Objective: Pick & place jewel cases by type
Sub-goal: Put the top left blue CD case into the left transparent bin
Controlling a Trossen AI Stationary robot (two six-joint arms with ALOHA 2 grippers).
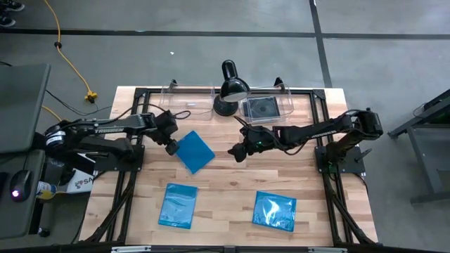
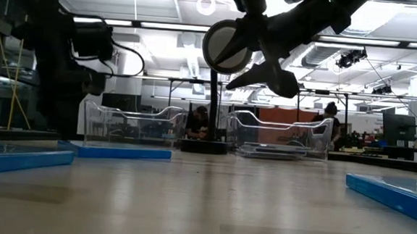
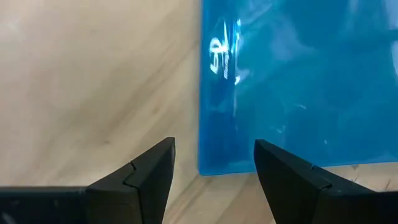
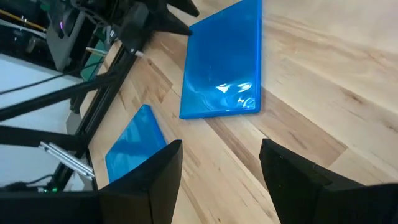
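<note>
Three blue jewel cases lie flat on the wooden table: one turned askew at centre left (image 1: pixel 195 151), two near the front edge (image 1: pixel 178 205) (image 1: pixel 275 210). A dark jewel case (image 1: pixel 261 108) lies in the right clear bin. My left gripper (image 1: pixel 171 146) is open just over the askew case's left corner (image 3: pixel 208 163), one finger on each side, and no touch shows. My right gripper (image 1: pixel 239 151) hangs open above the table, to the right of that case (image 4: pixel 224 68), with nothing between its fingers (image 4: pixel 221 158).
Two clear bins stand at the far edge, the left one (image 1: pixel 186 102) and the right one (image 1: pixel 278 98). A black desk lamp (image 1: pixel 228 88) stands between them, and its head (image 2: pixel 227 45) is close to my right arm. Bare wood lies mid-table.
</note>
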